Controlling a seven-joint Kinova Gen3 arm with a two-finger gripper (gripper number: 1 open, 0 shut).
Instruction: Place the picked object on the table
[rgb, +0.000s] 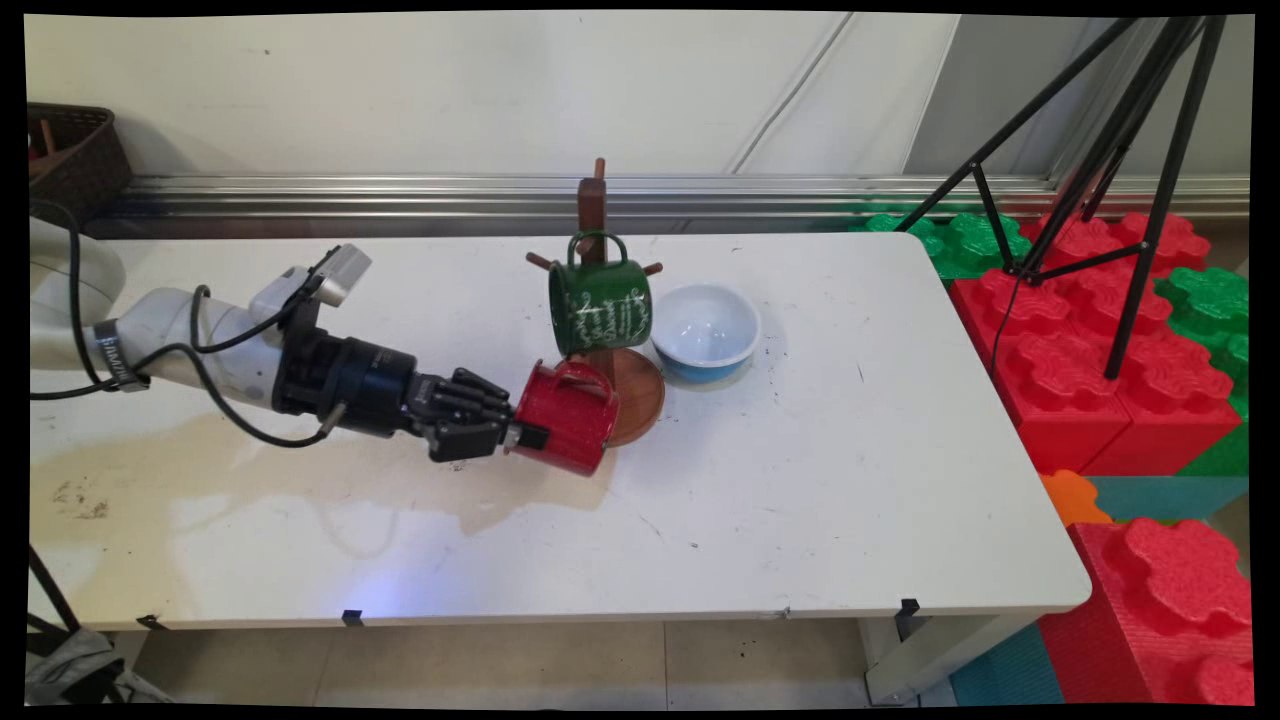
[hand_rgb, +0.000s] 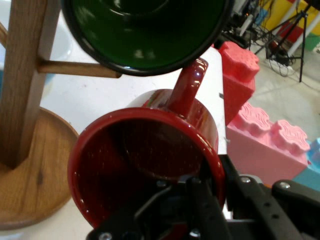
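The black pincer (rgb: 520, 436) reaches in from the left, clamped on the rim of a red mug (rgb: 566, 418), one finger inside its mouth, one outside. The mug lies sideways against the wooden mug tree (rgb: 597, 330), under a hanging green mug (rgb: 600, 304). A blue bowl (rgb: 705, 332) sits just right.
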